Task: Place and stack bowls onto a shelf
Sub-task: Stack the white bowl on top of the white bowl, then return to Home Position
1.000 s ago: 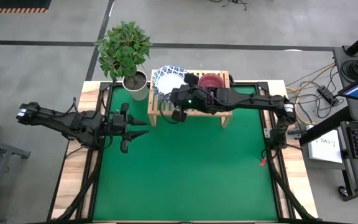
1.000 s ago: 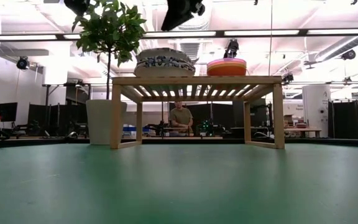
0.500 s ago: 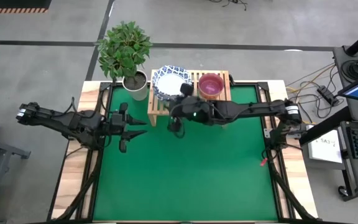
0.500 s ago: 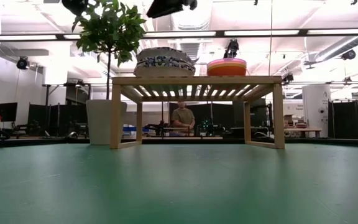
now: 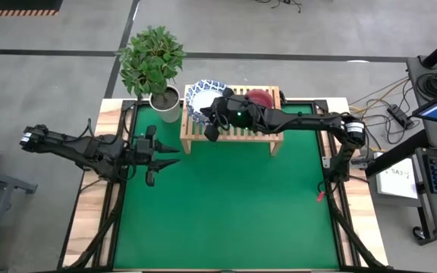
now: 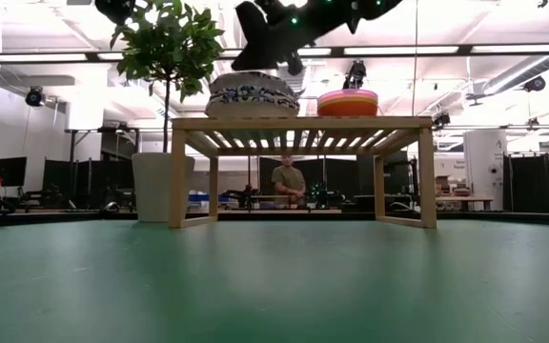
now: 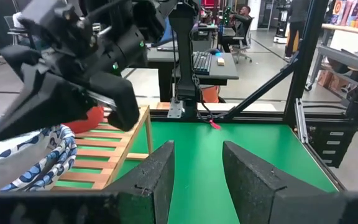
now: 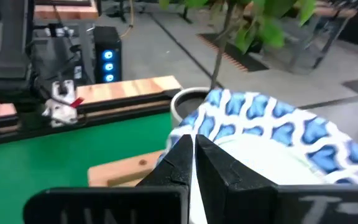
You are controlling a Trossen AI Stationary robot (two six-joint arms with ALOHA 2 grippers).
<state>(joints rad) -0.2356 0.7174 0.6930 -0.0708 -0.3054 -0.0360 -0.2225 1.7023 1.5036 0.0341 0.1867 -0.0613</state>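
A green table (image 5: pixel 226 205) is seen; at its far edge the shelf (image 5: pixel 234 135) carries stacked patterned bowls (image 5: pixel 203 95) and coloured bowls (image 6: pixel 347 101). The right gripper (image 5: pixel 210 129), fingers together and empty, hovers just beside the patterned stack; the left gripper (image 5: pixel 158 158), fingers apart, waits well apart.

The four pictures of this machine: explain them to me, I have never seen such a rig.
It is a robot: two dark arms at a green table, each ending in a two-finger gripper. One picture looks straight down, one level across the table, one from each wrist. On the table stands a low wooden shelf bearing a stack of blue-and-white bowls and a stack of coloured bowls; a potted plant stands beside it. The right gripper hangs above the blue-and-white bowls, shut and empty. The left gripper waits open at the table's left.
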